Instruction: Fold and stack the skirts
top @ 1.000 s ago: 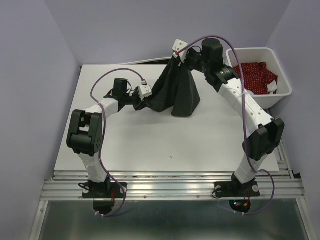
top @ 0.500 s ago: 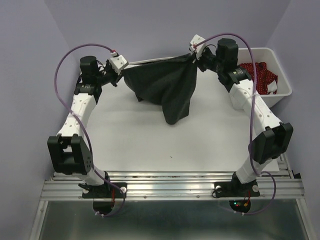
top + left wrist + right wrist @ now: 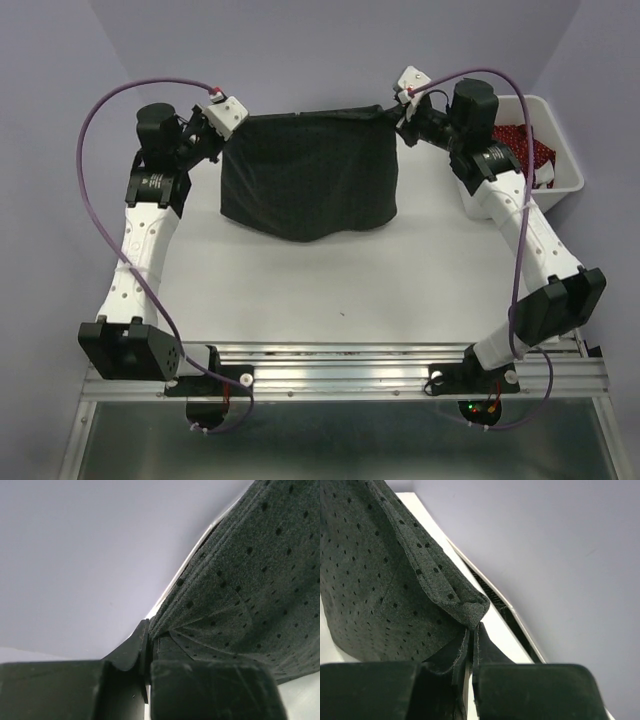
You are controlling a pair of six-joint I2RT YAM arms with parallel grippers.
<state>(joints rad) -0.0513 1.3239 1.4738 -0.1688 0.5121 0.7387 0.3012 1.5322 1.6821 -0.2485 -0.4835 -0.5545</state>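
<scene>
We hold the dark skirt [image 3: 310, 175] spread out in the air over the far part of the counter [image 3: 330, 280]. The left hand [image 3: 228, 122] is closed on its upper left corner and the right hand [image 3: 398, 110] is closed on its upper right corner. In both wrist views, only a narrow bit of the edge sits between the jaws.

This small bite is the main danger, in our opinion. If the arms pull further apart, one corner can slip out and the skirt will fall into a heap. If the two hands go down unevenly, the cloth can land with creases or with the hem folded under. The right arm is also close to the bin [image 3: 515, 98], so its elbow could push it.

The cloth looks thick and matte, a little like felt, with many small dark dots in regular rows. A doubled seam runs along the top edge. Spread like this, the shape is almost a rectangle with a tight upper edge and a softly rounded lower hem. We cannot tell if the hem touches the counter. The red skirt [image 3: 520, 140] with white dots lies crumpled in the white, hard-looking bin.
</scene>
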